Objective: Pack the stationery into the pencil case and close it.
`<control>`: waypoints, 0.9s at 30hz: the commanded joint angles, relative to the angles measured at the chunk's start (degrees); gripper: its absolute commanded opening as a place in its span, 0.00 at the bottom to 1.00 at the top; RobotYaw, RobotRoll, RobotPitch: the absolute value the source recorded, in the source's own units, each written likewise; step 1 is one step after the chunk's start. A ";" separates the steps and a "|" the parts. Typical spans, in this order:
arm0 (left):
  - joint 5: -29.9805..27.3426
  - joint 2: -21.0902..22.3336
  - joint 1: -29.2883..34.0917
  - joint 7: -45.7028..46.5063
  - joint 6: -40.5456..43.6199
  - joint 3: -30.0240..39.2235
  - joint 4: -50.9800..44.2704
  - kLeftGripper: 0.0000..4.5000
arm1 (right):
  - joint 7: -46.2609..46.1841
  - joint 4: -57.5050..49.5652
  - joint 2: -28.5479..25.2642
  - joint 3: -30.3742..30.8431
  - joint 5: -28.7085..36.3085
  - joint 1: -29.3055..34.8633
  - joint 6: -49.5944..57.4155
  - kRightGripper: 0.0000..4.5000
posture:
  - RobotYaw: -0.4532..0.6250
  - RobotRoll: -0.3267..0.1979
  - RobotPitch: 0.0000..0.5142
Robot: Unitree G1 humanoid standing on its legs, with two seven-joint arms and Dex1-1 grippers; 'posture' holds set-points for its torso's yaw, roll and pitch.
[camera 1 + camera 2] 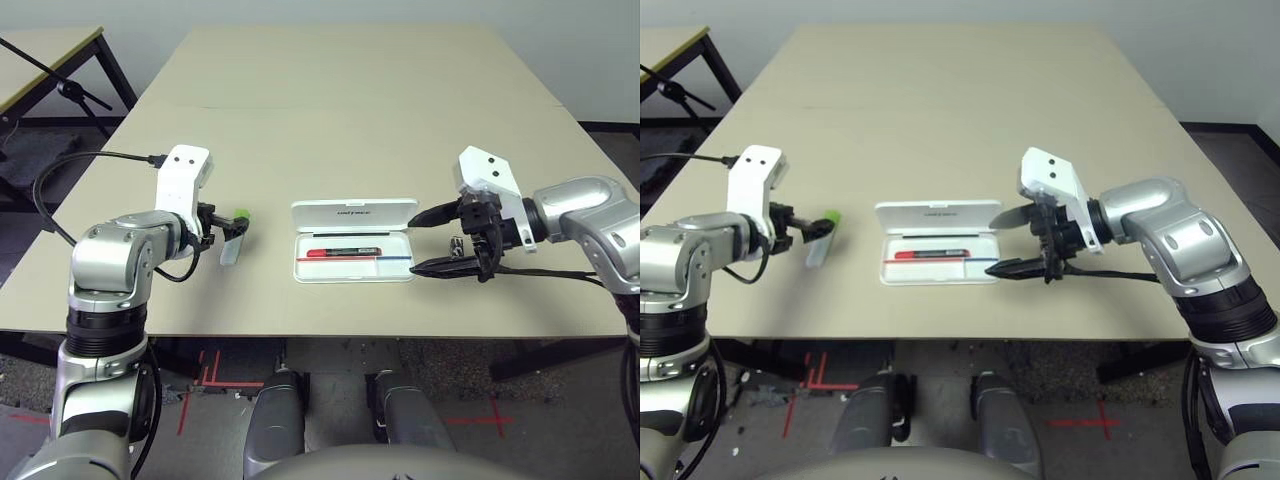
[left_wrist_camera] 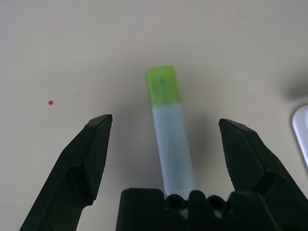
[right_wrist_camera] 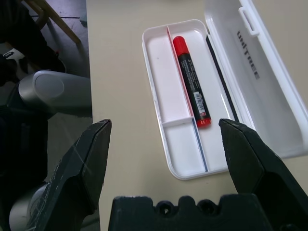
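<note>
Marker (image 3: 191, 81) is in the case (image 1: 400, 268) — highlighter (image 2: 169, 134) next.
My left gripper (image 2: 163, 139) straddles it, fingers spread; right gripper (image 1: 432, 240) spread too — I should probably drop and pinch.

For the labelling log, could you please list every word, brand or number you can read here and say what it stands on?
"UNITREE": dark print on the inside of the case's open lid.
Marker lying in the case: small print along its black barrel, too small to read.
Highlighter: no readable text.
</note>
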 commanded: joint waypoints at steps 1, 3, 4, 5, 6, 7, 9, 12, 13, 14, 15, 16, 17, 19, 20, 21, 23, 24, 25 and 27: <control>0.45 -1.68 -0.22 2.01 -0.13 -1.07 2.63 1.00 | -0.64 -1.44 0.18 0.90 0.08 0.57 -0.27 0.99 | 0.41 0.62 0.19; 0.62 -2.54 -0.11 2.86 -0.50 -1.50 3.77 1.00 | -0.87 -1.63 0.10 0.99 0.10 0.65 -0.22 0.99 | 0.40 0.62 0.20; 0.59 -3.08 0.03 3.14 -1.12 -1.66 4.35 1.00 | -0.99 -1.74 0.07 0.99 0.10 0.76 -0.20 0.99 | 0.40 0.62 0.20; 0.45 -3.72 0.32 3.31 -1.97 -1.74 5.02 1.00 | -1.13 -1.87 0.11 0.96 0.13 0.87 -0.19 0.99 | 0.40 0.62 0.20; 0.38 -4.24 0.61 3.54 -2.68 -1.78 5.64 1.00 | -1.28 -2.07 0.31 0.76 0.40 1.02 -0.18 0.99 | 0.40 0.62 0.20; 0.60 -4.48 1.06 3.93 -3.53 -1.98 6.42 1.00 | -1.53 -2.52 0.67 0.37 1.14 1.11 0.42 0.99 | 0.40 0.62 0.20; 1.13 -4.63 1.83 4.68 -5.06 -2.08 7.88 1.00 | -1.94 -3.24 1.11 -0.11 2.14 1.10 1.30 0.99 | 0.39 0.62 0.20; 1.31 -4.58 2.66 5.35 -6.46 -2.13 9.57 1.00 | -2.45 -3.52 1.13 -0.06 2.45 1.07 1.61 0.99 | 0.39 0.62 0.20; 1.26 -4.58 2.92 5.45 -6.63 -2.24 9.80 1.00 | -2.60 -3.50 1.05 0.03 2.42 1.10 1.53 0.99 | 0.39 0.62 0.20; 1.22 -4.54 3.14 5.48 -6.80 -2.36 9.94 1.00 | -2.71 -3.48 0.98 0.11 2.40 1.12 1.46 0.99 | 0.39 0.62 0.20; 1.26 -4.54 3.32 5.65 -6.91 -2.45 10.03 1.00 | -2.80 -3.47 0.95 0.15 2.39 1.10 1.42 0.99 | 0.39 0.62 0.20; 1.29 -4.56 3.44 5.80 -7.04 -2.43 10.17 1.00 | -2.87 -3.46 0.96 0.19 2.39 1.06 1.41 0.99 | 0.39 0.62 0.20; 1.29 -4.52 3.54 5.84 -7.25 -2.46 10.33 1.00 | -2.93 -3.44 0.99 0.23 2.39 1.02 1.40 0.99 | 0.39 0.62 0.20; 1.27 -4.41 3.71 5.83 -7.64 -2.56 10.60 0.91 | -3.07 -3.27 1.07 0.43 2.14 0.90 1.20 1.00 | 0.39 0.62 0.19; 1.25 -4.36 3.79 5.85 -7.78 -2.61 10.68 0.87 | -3.09 -3.14 1.07 0.61 1.93 0.88 0.99 1.00 | 0.39 0.62 0.19; 1.19 -4.24 3.87 5.82 -7.88 -2.75 10.73 0.79 | -3.12 -3.04 1.07 0.75 1.79 0.86 0.84 1.00 | 0.40 0.62 0.19; 1.08 -3.88 4.15 5.56 -8.07 -3.26 10.58 0.64 | -3.17 -2.90 1.07 0.93 1.62 0.80 0.67 1.00 | 0.40 0.62 0.19; 1.02 -3.67 4.26 5.40 -8.16 -3.47 10.44 0.55 | -3.18 -2.85 1.08 0.97 1.59 0.76 0.63 1.00 | 0.40 0.62 0.19; 0.97 -3.51 4.35 5.31 -8.21 -3.58 10.30 0.47 | -3.18 -2.82 1.07 1.00 1.57 0.74 0.59 1.00 | 0.40 0.62 0.19; 0.89 -2.46 4.25 4.70 -8.76 -3.82 10.18 0.30 | -3.17 -2.70 1.11 1.12 1.48 0.65 0.47 1.00 | 0.40 0.62 0.19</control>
